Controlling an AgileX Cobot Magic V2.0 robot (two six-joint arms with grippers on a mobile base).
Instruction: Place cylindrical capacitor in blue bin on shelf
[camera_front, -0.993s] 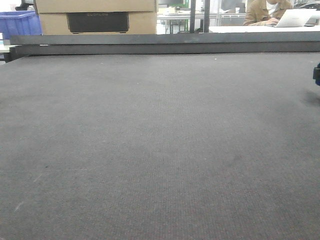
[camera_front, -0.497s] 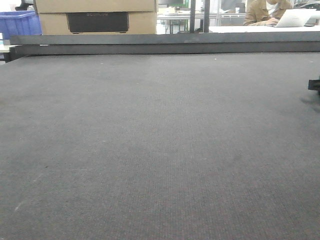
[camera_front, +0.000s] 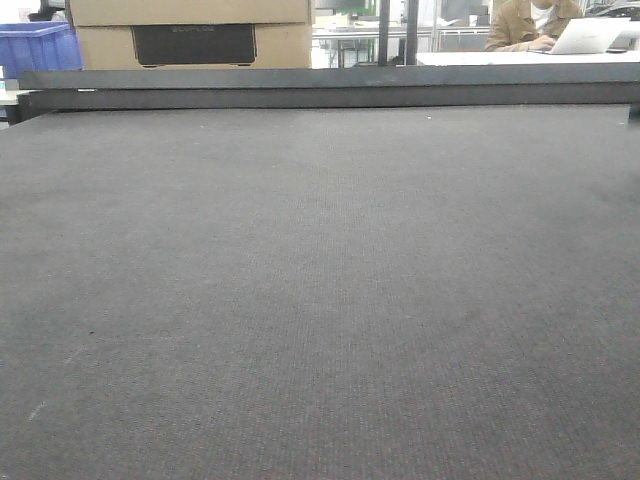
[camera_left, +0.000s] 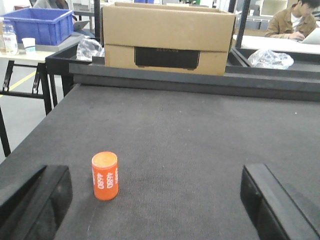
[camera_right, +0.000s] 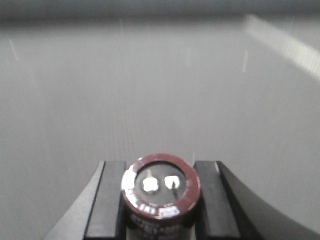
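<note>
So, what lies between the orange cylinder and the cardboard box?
In the left wrist view, only bare dark mat and then a black rail lie between the orange cylinder and the cardboard box.

A cylindrical capacitor (camera_right: 160, 187) stands upright, clamped in the right claw (camera_right: 160, 202).
Its sleeve is dark maroon with white print. The round dark top faces the camera and bears two silver terminals. The claw's black fingers (camera_right: 107, 200) press against both sides.

Right gripper (camera_right: 159, 167) has almost left (front view).
</note>
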